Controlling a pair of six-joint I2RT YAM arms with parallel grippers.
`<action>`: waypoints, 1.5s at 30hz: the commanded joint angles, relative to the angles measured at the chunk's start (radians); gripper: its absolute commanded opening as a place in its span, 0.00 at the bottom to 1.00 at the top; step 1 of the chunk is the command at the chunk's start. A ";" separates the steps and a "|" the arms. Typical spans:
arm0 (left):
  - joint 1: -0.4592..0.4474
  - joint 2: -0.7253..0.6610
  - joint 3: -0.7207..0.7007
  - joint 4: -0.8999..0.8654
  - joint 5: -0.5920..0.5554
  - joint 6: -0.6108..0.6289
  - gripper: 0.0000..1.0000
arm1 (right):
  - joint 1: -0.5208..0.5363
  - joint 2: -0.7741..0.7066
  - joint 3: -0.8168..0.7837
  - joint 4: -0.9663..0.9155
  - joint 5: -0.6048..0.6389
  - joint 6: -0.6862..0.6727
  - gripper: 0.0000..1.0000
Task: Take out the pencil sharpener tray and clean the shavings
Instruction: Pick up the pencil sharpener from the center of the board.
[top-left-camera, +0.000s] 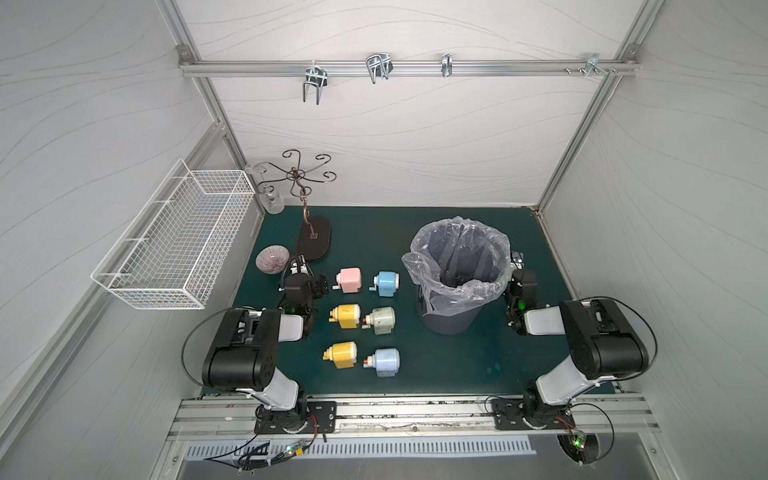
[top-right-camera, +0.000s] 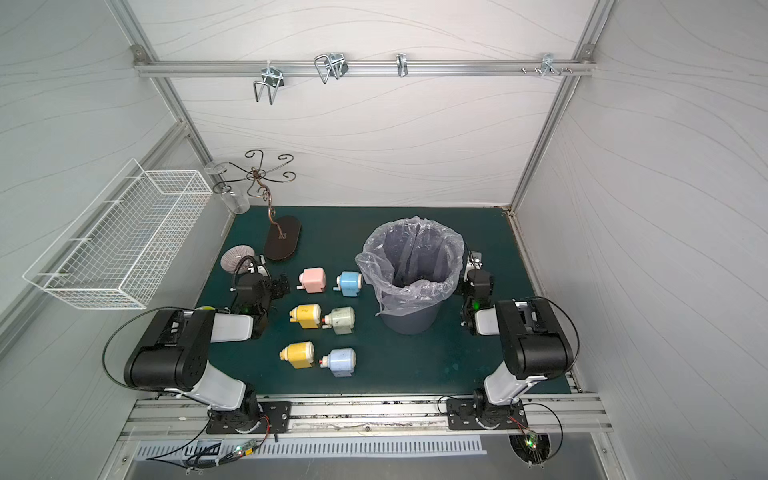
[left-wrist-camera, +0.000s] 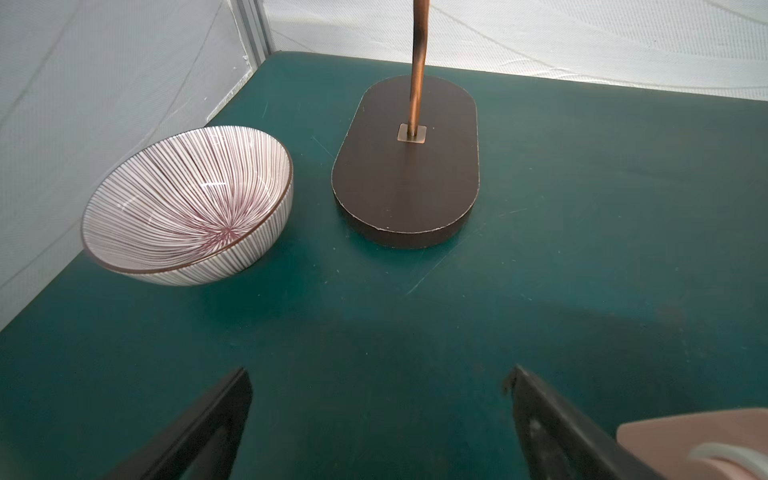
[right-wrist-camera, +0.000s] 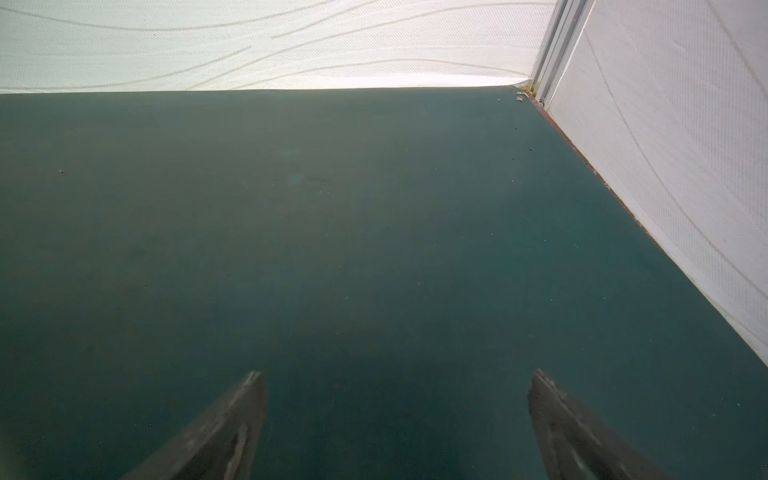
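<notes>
Arms: 2, bases bolted at the near edge of the green mat (top-left-camera: 457, 365).

Sharpeners: 6, in three rows of two, left of centre.
- Near row: near yellow sharpener (top-left-camera: 340, 354), pale blue sharpener (top-left-camera: 384, 362).
- Middle row: middle yellow sharpener (top-left-camera: 345, 316), pale green sharpener (top-left-camera: 380, 320).
- Far row: pink sharpener (top-left-camera: 348, 280), blue sharpener (top-left-camera: 386, 283).

All six stand apart from one another. The trays cannot be told from the bodies at this size.

Bin (top-left-camera: 446, 320): 1, grey, with a clear liner folded over the rim. It stands right of the sharpeners, between them and the right arm's wrist, and hides part of that wrist in both top views.

Left gripper (left-wrist-camera: 380, 399): fingers wide apart, nothing between them, low over bare mat. The pink sharpener sits just outside one finger.

Right gripper (right-wrist-camera: 399, 399): fingers wide apart, nothing between them, over bare mat right of the bin.

Shavings (right-wrist-camera: 532, 148): a few tiny dark flecks loose on the mat towards the far right corner, seen in the right wrist view.

Beyond the left gripper:
- Striped bowl (left-wrist-camera: 187, 203): 1.
- Dark oval stand base (left-wrist-camera: 405, 166): 1, beside the bowl, not touching. Its copper stem carries curled hooks.
- Clear glass (top-left-camera: 272, 203): 1, hanging from the stand.

Left wall: white wire basket (top-left-camera: 174, 245), 1. Back rail: four hooks (top-left-camera: 315, 83).
</notes>
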 joint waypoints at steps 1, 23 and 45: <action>-0.003 0.000 0.019 0.056 -0.012 -0.004 1.00 | -0.003 -0.016 0.005 -0.006 -0.007 0.002 0.99; -0.005 -0.007 0.019 0.051 -0.016 -0.007 1.00 | 0.007 -0.047 -0.110 0.172 0.041 0.010 0.99; -0.248 -0.725 0.294 -1.279 0.727 0.598 0.94 | 0.017 -1.081 0.145 -1.235 0.031 0.548 0.99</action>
